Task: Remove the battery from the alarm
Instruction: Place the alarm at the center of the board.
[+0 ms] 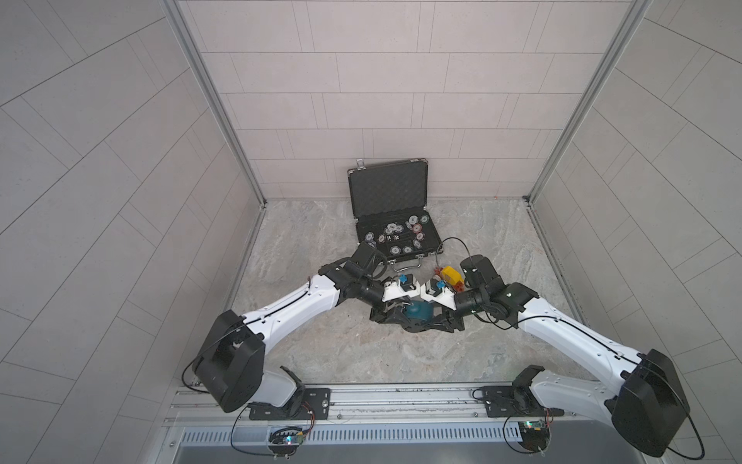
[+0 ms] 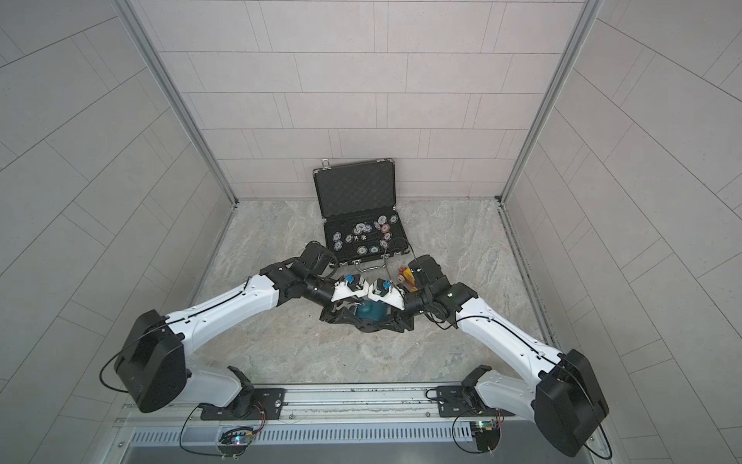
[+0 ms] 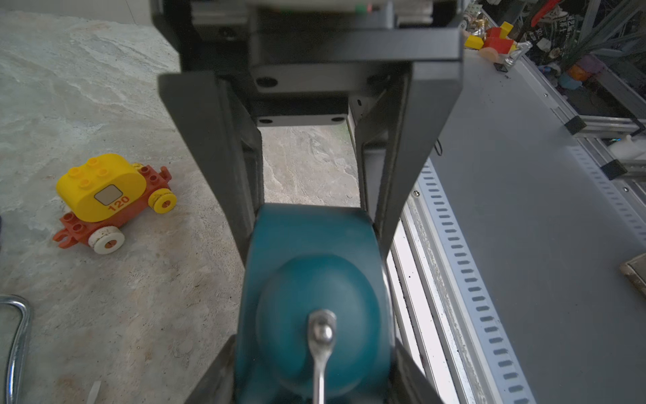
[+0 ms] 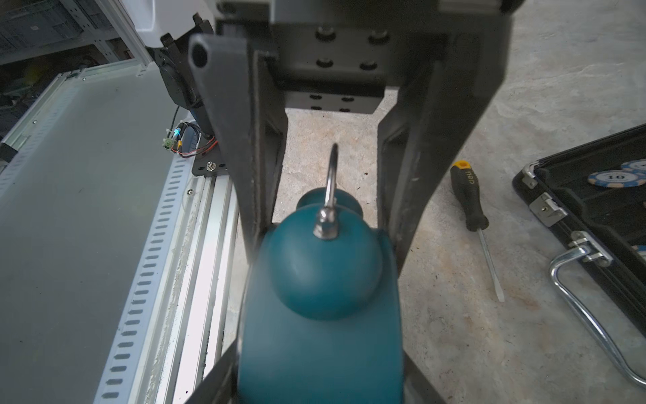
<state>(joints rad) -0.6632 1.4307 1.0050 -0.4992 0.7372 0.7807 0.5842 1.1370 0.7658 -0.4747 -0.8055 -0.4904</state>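
On the stone table (image 1: pixel 361 353), left claw (image 4: pixel 327 245) and right claw (image 3: pixel 314 238) clamp the alarm (image 1: pixel 417 310); toy wagon (image 3: pixel 105 199) reads "120".

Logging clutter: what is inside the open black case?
Poker chips and dice lie in the case; the left arm covers its near corner, so anything there is hidden.

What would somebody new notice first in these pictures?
Both arms meet mid-table at the teal alarm, with the left pincer and the right pincer each clamped on its sides. Behind them a black case stands open by the back wall, with poker chips scattered in its tray. A yellow-and-red toy wagon sits beside the right arm.
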